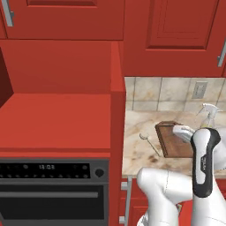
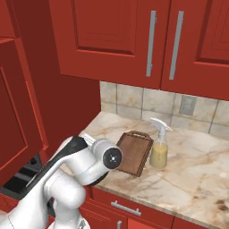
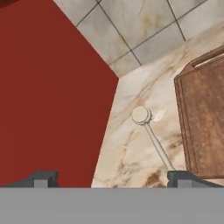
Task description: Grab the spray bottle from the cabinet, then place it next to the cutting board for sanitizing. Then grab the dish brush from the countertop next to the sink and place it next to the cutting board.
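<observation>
On the counter: the beige, brown-veined stone counter [image 2: 197, 174] carries all three task things, here in the corner by the tall red wooden cabinet [image 1: 117, 114].
Spray bottle: the small clear cone-shaped spray bottle of yellowish liquid with a white trigger head [image 2: 159, 145] stands upright just beside the dark brown rectangular wooden cutting board [image 2: 133, 152]; that half of the job looks done.
Dish brush: the thin pale-grey dish brush with a small round head [image 3: 148, 129] lies flat on the stone between the board's long edge and the cabinet wall, close to the board but not touching it.
Pincer: the pincer [image 3: 113, 177] hangs over the brush with its two dark tips spread wide, and nothing between them; one tip sits right at the handle's near end.
Step in hand: by my reading the brush is laid down and the hand is letting go.
How to do it well: lift straight away from the stone, jaws wide, so neither tip drags the slim handle or nudges the board.
Containers: only the bottle, mostly full of yellow liquid; the red niche [image 1: 57, 119] beside the counter holds nothing I can see.
</observation>
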You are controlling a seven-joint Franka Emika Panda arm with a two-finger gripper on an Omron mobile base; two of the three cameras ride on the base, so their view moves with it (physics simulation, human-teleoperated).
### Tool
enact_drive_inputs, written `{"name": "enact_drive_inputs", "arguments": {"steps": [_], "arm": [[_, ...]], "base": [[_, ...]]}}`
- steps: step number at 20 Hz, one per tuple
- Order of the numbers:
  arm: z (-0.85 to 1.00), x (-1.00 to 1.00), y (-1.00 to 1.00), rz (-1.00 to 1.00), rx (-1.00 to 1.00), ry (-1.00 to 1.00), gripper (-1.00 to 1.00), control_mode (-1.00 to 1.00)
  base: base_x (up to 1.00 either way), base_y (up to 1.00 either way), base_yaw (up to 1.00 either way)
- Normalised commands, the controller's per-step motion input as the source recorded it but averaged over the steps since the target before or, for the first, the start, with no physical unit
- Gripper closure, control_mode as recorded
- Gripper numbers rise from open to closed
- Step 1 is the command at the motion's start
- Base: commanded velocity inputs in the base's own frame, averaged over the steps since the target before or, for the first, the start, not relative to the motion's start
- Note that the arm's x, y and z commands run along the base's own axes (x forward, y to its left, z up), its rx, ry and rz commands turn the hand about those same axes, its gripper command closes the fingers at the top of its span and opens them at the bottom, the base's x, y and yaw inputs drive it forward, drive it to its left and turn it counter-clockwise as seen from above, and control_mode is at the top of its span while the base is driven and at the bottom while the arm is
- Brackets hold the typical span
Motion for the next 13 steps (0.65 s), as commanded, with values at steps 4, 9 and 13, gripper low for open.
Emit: {"name": "enact_drive_inputs", "arguments": {"steps": [4,9,13], "arm": [[1.00,-0.45,-0.18,-0.06,0.15,0.00,-1.00,-1.00],[1.00,-0.44,-0.03,-0.09,0.07,-0.04,-1.00,-1.00],[0.98,-0.41,0.00,-0.01,0.04,0.00,-1.00,-1.00]], "base": [[0.00,0.00,0.00],[0.00,0.00,0.00],[0.00,0.00,0.00]]}}
